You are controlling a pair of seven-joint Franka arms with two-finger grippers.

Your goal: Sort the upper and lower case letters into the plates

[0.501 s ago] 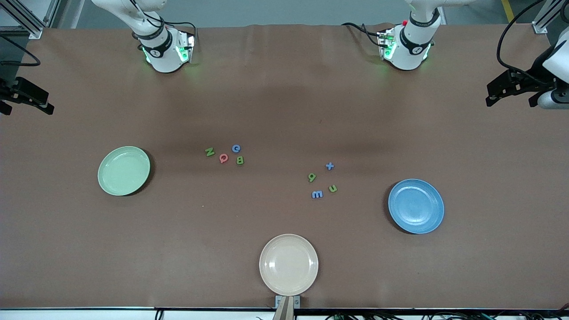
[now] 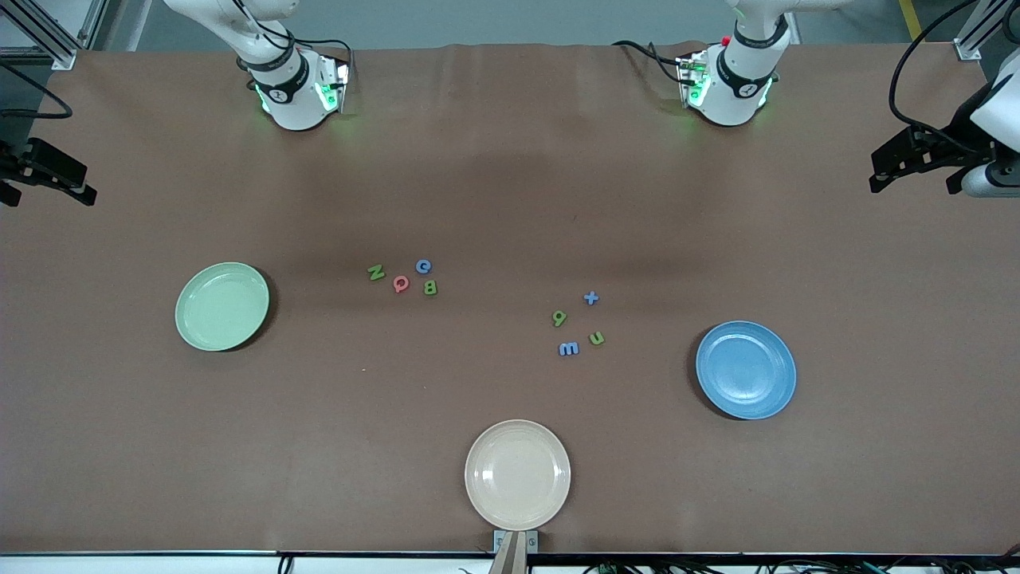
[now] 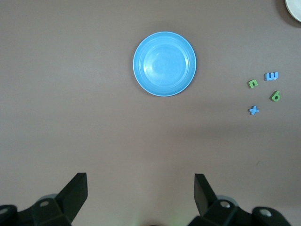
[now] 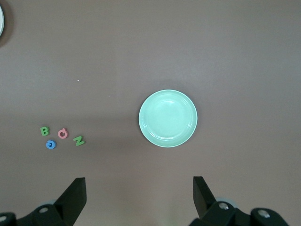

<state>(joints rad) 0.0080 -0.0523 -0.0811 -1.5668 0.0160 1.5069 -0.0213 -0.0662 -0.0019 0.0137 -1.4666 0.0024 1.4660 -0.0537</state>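
Green N [image 2: 375,272], red Q [image 2: 401,283], blue C [image 2: 423,266] and green B [image 2: 430,287] lie clustered mid-table, beside the pale green plate [image 2: 222,306]. Blue t [image 2: 590,298], green g [image 2: 559,318], green u [image 2: 596,338] and blue m [image 2: 568,348] lie beside the blue plate [image 2: 746,370]. Both plates hold nothing. My left gripper [image 2: 910,185] hangs open, high over the left arm's end of the table, looking down on the blue plate [image 3: 164,63]. My right gripper [image 2: 48,195] hangs open over the right arm's end, with the green plate [image 4: 168,118] below it.
A cream-beige plate [image 2: 517,474] with nothing on it sits at the table edge nearest the front camera, midway between the two arms. Brown table cover [image 2: 510,159] lies bare between the arm bases and the letters.
The left gripper has shifted very slightly at its end of the table. Letters, plates and the right gripper have not moved.
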